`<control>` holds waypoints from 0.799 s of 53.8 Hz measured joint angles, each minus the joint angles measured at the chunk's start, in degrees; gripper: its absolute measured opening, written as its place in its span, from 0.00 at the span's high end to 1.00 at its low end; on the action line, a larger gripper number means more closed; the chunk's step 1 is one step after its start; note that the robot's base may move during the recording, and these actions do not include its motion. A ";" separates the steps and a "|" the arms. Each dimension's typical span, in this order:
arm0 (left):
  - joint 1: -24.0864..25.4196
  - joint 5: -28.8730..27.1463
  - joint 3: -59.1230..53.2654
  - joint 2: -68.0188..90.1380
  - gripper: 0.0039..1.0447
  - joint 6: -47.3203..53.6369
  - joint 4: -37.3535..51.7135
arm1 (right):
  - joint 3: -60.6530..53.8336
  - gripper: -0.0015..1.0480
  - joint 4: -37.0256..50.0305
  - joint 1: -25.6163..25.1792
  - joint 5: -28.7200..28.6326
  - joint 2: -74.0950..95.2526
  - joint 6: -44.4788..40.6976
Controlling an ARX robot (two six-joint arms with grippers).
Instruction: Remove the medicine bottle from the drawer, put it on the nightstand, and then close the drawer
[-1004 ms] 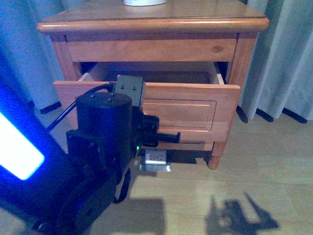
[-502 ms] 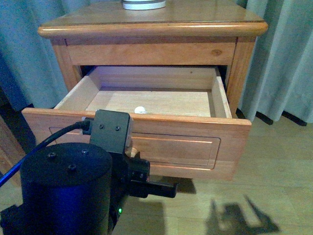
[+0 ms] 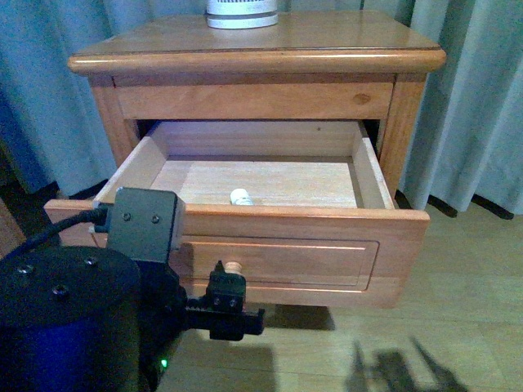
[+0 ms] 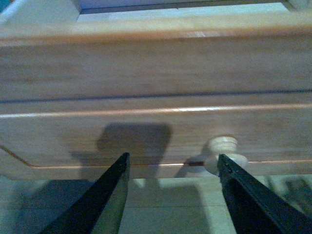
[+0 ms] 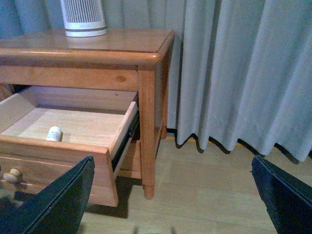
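Medicine bottle (image 3: 239,197) on the pale floor of the drawer (image 3: 372,175), close behind the front panel and a little left of centre. Apparently upright, small and white, touched by nothing.

Drawer pulled well out of the nightstand (image 3: 343,57), its inside open to view from above. On the nightstand top, a white slatted device (image 3: 241,12) toward the back.

Left gripper (image 4: 173,158) low in front of the drawer panel, fingers spread wide and holding nothing. Knob (image 4: 223,152) just beside one finger, not clamped between the two.

Right gripper (image 5: 170,165) off to the right of the nightstand, well apart from the bottle, fingers likewise wide and empty. Curtain (image 5: 234,73) beyond, wooden floor below.

Judged from this: opening of the drawer done. Left to do: picking up the bottle, setting it on top, then pushing the drawer shut. Probably next a reach down into the drawer; by which arm, impossible to say.
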 joint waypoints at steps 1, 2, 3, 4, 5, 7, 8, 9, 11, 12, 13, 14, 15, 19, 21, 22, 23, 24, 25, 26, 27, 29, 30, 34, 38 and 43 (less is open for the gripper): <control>0.46 0.37 0.00 -0.48 0.18 0.09 -0.37 | 0.00 0.07 0.00 0.00 0.00 0.00 0.00; 0.96 1.07 0.00 -0.98 0.14 0.28 -0.79 | 0.00 0.07 0.00 0.00 0.00 0.00 0.00; 1.53 1.57 -0.04 -1.51 0.11 0.63 -1.09 | 0.00 0.07 0.00 0.00 0.00 0.00 0.00; 2.10 2.14 -0.13 -1.97 0.08 0.87 -1.29 | 0.00 0.07 0.00 0.00 0.00 0.00 0.00; 3.06 2.86 -0.37 -2.78 0.05 1.46 -1.70 | 0.00 0.07 0.00 0.00 0.00 0.00 0.00; 4.76 4.33 -1.05 -4.42 0.07 2.25 -2.89 | 0.00 0.07 0.00 0.00 0.00 0.00 0.00; 5.46 4.85 -1.38 -5.05 0.07 2.40 -3.37 | 0.00 0.07 0.00 0.00 0.00 0.00 0.00; 6.12 5.44 -1.70 -5.75 0.07 2.82 -3.69 | 0.00 0.07 0.00 0.00 0.00 0.00 0.00; 7.93 6.95 -2.32 -7.80 0.06 3.63 -5.07 | 0.00 0.07 0.00 0.00 0.00 0.00 0.00; 9.09 7.56 -2.49 -9.29 0.06 4.22 -6.21 | 0.00 0.07 0.00 0.00 0.00 0.00 -0.02; 9.84 8.44 -2.54 -10.38 0.06 4.44 -7.08 | 0.00 0.07 0.00 0.00 0.00 0.00 0.00; 10.60 8.94 -2.56 -11.56 0.06 4.70 -8.17 | 0.00 0.07 0.00 0.00 0.00 0.00 0.00; 11.69 9.94 -2.54 -13.49 0.06 5.03 -9.94 | 0.00 0.07 0.00 0.00 0.00 0.00 0.00; 14.29 12.13 -2.16 -18.84 0.06 6.01 -14.60 | 0.00 0.07 0.00 0.00 0.00 0.00 0.00; 15.10 12.96 -1.62 -20.90 0.06 6.40 -16.68 | 0.00 0.07 0.00 0.00 0.00 0.00 0.00; 15.61 13.51 -1.22 -22.23 0.06 6.51 -18.01 | 0.00 0.07 0.00 0.00 0.00 0.00 0.00; 16.06 13.92 -0.72 -23.58 0.06 6.62 -19.41 | 0.00 0.07 0.00 0.00 0.00 0.00 0.00; 16.26 14.29 -0.50 -24.26 0.06 6.64 -20.09 | 0.00 0.07 0.00 0.00 0.00 0.00 0.00; 16.65 14.75 0.00 -25.57 0.06 6.67 -21.42 | 0.00 0.07 0.00 0.00 0.00 0.00 0.00; 16.98 15.26 0.50 -26.91 0.06 6.82 -22.73 | 0.00 0.07 0.00 0.00 0.00 0.00 0.00; 17.31 15.85 1.01 -28.13 0.06 6.97 -23.93 | 0.00 0.07 0.00 0.00 0.00 0.00 0.00; 17.79 16.41 1.77 -29.94 0.06 7.21 -25.51 | 0.00 0.07 0.00 0.00 0.00 0.00 0.00; 18.12 16.68 2.32 -31.06 0.06 7.32 -26.47 | 0.00 0.07 0.00 0.00 0.00 0.00 0.00; 19.19 17.27 4.22 -33.83 0.06 7.37 -29.16 | 0.00 0.07 0.00 0.00 0.00 0.00 0.00; 20.85 17.18 6.32 -36.54 0.06 7.34 -31.50 | 0.00 0.07 0.00 0.00 0.00 0.00 0.00; 22.67 16.83 7.17 -41.35 0.06 7.63 -33.44 | 0.00 0.07 0.00 0.00 0.00 0.00 0.00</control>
